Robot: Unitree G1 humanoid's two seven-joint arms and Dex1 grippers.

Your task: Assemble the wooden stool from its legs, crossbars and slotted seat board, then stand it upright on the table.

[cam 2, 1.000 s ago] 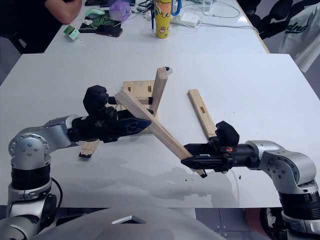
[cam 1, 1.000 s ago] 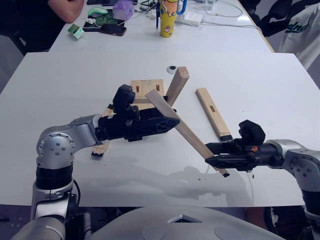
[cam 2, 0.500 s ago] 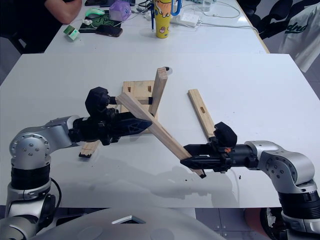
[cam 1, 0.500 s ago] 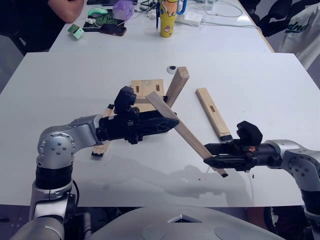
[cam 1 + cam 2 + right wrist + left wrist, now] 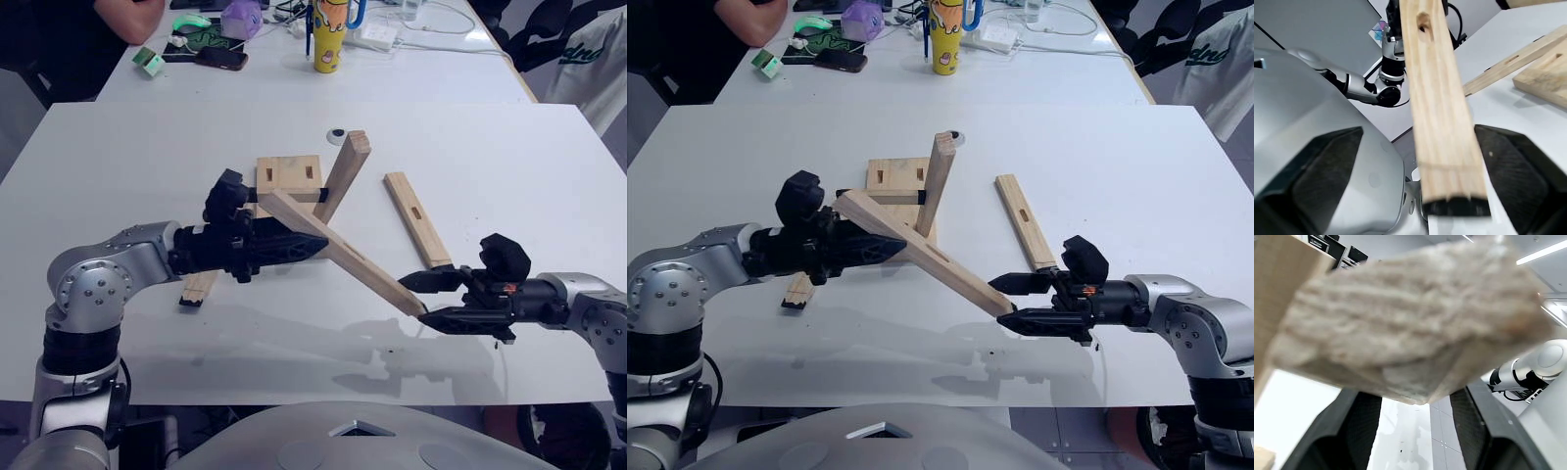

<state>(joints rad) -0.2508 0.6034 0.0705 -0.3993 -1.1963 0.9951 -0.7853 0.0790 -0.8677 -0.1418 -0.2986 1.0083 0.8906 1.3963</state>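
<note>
On the white counter (image 5: 509, 166), the slotted seat board (image 5: 289, 172) lies flat at the middle, with one leg (image 5: 345, 174) rising from its right edge at a lean. A second, long leg (image 5: 343, 259) is off the surface. It slants from beside the seat board down toward the robot's right, its slot facing up. A third leg (image 5: 415, 219) lies loose and flat to the right of the board, apart from it. A fourth leg, dark-tipped and half covered by the arm, lies under the left forearm.

The left hand (image 5: 309, 245) sits under the high end of the long leg and seems to be pinching it, since nothing else bears that end. The right hand (image 5: 415, 299) is spread, one finger on each side of the low, dark-capped end, neither pressed to the wood as far as the right wrist view tells.

The step looks like letting go of that low end before the leg goes to the board. To do it well, the right hand should open wide and back away without knocking the leg. The left should keep its pinch until the leg is in the board. Swinging the leg round calls for room from the leaning leg, which a knock might tip out of its slot.
</note>
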